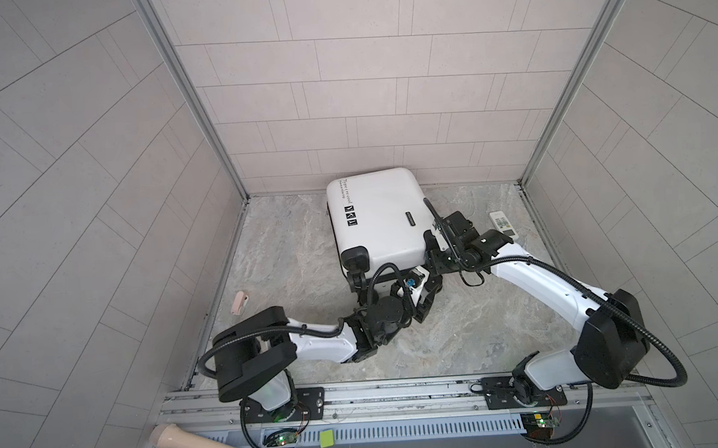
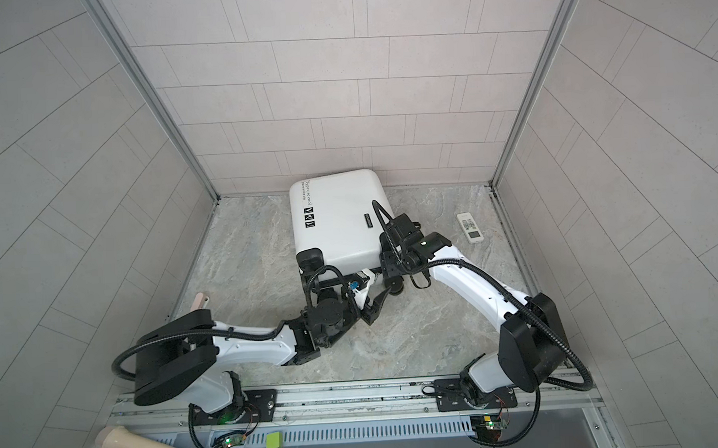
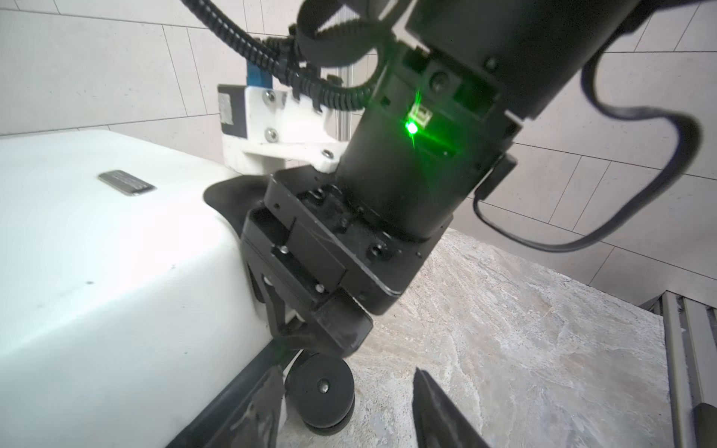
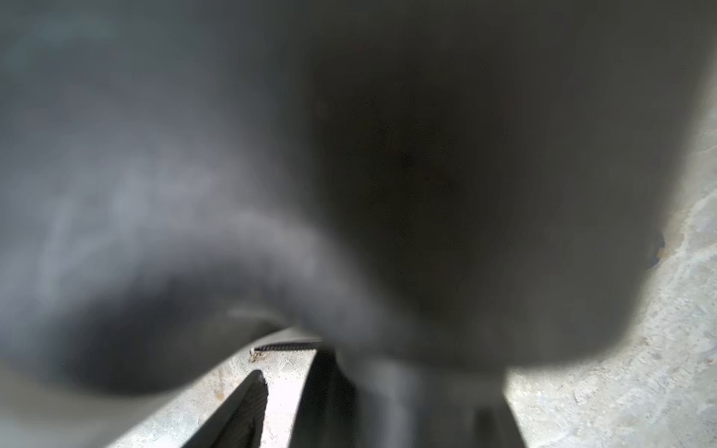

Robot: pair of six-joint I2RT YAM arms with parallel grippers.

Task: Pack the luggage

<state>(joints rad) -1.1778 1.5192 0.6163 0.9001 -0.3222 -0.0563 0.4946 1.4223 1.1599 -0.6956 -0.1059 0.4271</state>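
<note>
luggage (image 1: 380, 216) lies broad face up at the back middle of the table (image 1: 292, 253), far end by the rear wall, wheels toward the near side; remote (image 1: 504, 225) on the table to its right, apart; right gripper (image 3: 306, 329) at the luggage's near right corner, above a wheel (image 3: 320, 388); left gripper (image 3: 345, 378) just before that wheel; cylinder (image 1: 196, 444) near left, beyond the rail (image 1: 398, 392)
</note>
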